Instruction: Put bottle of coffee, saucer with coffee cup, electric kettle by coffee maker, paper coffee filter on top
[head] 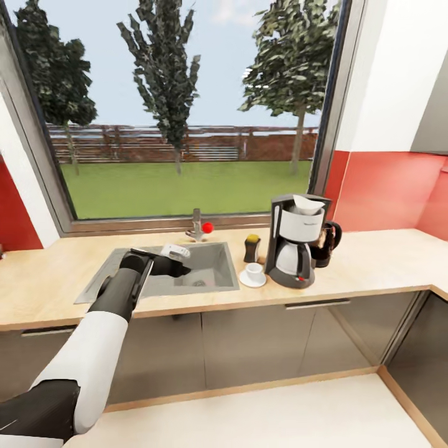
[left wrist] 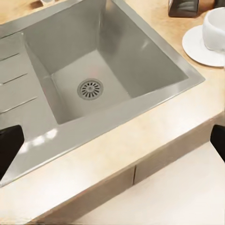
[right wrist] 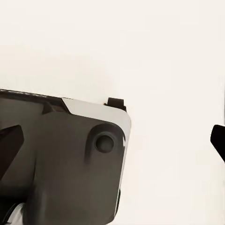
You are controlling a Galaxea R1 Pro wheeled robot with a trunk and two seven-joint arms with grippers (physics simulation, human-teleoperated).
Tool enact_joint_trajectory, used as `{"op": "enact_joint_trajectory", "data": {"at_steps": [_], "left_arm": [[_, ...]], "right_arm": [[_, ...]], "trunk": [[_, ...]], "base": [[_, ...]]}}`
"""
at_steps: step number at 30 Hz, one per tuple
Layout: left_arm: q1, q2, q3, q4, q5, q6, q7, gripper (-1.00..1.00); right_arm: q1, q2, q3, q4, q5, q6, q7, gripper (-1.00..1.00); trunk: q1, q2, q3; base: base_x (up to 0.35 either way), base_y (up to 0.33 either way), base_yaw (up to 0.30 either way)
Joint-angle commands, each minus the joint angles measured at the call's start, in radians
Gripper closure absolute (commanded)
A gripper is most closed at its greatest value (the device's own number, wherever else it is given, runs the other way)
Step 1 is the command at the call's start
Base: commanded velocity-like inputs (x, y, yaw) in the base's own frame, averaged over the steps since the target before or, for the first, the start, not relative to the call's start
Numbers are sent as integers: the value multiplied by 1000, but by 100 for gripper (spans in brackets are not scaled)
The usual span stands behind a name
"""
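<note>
Nearly all done, judging by the lay of things on the bench (head: 386, 261): coffee maker (head: 297, 242) standing right of the sink (head: 214, 264), a white paper coffee filter (head: 308, 203) sitting in its top, saucer (head: 252, 279) just beside its left flank with the coffee cup (head: 254, 271) on it, bottle of coffee (head: 251, 247) close behind the saucer, and a dark electric kettle (head: 328, 242) tucked against the maker's right side, partly hidden by it. Little left, then, beyond perhaps a last check of placements (every listed item appears to be beside the maker already). Left end effector (head: 176, 258) hanging over the sink basin, fingers spread wide and carrying nothing, with the drain (left wrist: 90, 88) between the dark fingertips (left wrist: 9, 145) in the left wrist view. Right end effector (right wrist: 112, 145) likewise parted wide and holding nothing, pointed at pale floor and a part of the robot's own body (right wrist: 70, 159). Faint lettering across the coffee maker's upper front, too blurred to read; no other legible brand or label anywhere.
</note>
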Motion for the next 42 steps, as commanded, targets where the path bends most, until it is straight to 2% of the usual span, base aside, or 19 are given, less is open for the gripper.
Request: {"op": "enact_joint_trajectory", "data": {"at_steps": [1,13,29,42], "left_arm": [[-1,-2,3,-1,-10,3,-9,-100],[-1,-2,2,-1,-10,5,-9,-100],[-1,-2,3,-1,-12,6,-9,-100],[-1,-2,3,5,-12,6,-9,-100]], "right_arm": [[0,0,-3,-3,9,6,5,-100],[0,-2,-3,-3,9,6,5,-100],[0,-2,-3,-2,10,7,5,-100],[0,-2,-3,-3,9,7,5,-100]], "trunk": [[0,-2,-2],[0,-2,-2],[0,-2,-2],[0,-2,-2]], "base": [[-207,-217,277],[-184,-229,235],[-114,-255,8],[-200,-227,0]]}}
